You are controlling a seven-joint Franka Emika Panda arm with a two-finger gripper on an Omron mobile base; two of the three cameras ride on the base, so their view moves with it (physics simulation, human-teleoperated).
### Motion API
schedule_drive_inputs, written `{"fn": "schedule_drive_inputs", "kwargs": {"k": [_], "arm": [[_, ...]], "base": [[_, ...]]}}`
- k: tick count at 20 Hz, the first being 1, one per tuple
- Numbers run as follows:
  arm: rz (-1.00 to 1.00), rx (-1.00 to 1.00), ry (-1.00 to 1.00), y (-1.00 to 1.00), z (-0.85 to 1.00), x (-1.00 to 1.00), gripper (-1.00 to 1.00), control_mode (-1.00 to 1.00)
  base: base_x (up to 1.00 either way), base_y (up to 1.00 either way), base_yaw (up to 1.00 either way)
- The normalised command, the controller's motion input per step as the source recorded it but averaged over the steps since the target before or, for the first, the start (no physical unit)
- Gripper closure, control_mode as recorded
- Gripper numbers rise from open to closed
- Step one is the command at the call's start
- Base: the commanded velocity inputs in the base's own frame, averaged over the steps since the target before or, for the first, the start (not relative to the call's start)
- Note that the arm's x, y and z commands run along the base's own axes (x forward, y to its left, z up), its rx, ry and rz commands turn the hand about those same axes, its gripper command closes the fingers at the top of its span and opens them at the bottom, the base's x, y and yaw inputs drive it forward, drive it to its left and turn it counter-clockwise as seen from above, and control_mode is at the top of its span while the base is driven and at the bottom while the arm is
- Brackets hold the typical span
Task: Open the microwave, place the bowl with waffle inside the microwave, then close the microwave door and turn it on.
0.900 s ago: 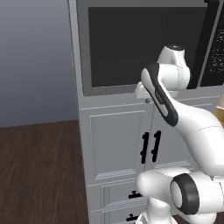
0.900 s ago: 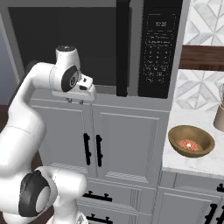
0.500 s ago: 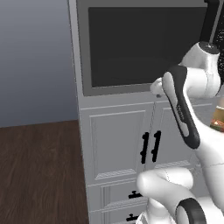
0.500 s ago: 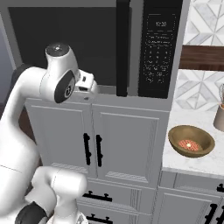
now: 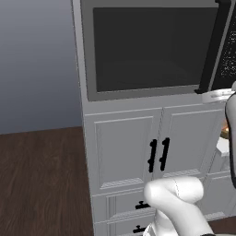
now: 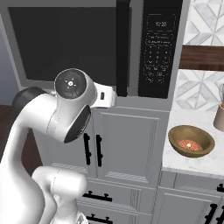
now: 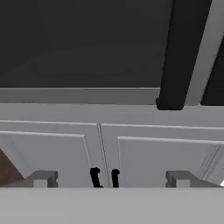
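Fingers [image 7: 112, 179] spread wide and empty below the closed microwave door's [image 6: 65, 43] black handle [image 7: 177, 52], while the bowl [image 6: 191, 141] sits on the table [image 6: 192, 162] near its front edge.

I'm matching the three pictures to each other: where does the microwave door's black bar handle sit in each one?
Left base view: black bar handle, upper right, beside the control panel.
Right base view: top centre, left of the control panel.
Hand view: upper right.
Shared landmark: paired black cabinet handles below.

grey microwave [image 6: 131, 94], dark-windowed microwave door [image 5: 147, 50], tan bowl [image 6: 191, 141]
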Motion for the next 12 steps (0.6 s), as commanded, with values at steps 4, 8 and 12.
{"fn": "schedule_drive_inputs", "kwargs": {"k": [4, 8, 12], "arm": [[0.00, 0.05, -0.05, -0.19, 0.36, 0.13, -1.00, -1.00], [0.00, 0.02, -0.12, -0.42, 0.73, 0.42, -1.00, -1.00], [0.00, 0.05, -0.01, -0.50, 0.58, 0.55, -1.00, -1.00]], "base": [[0.00, 0.00, 0.00], [0.00, 0.00, 0.00], [0.00, 0.00, 0.00]]}}
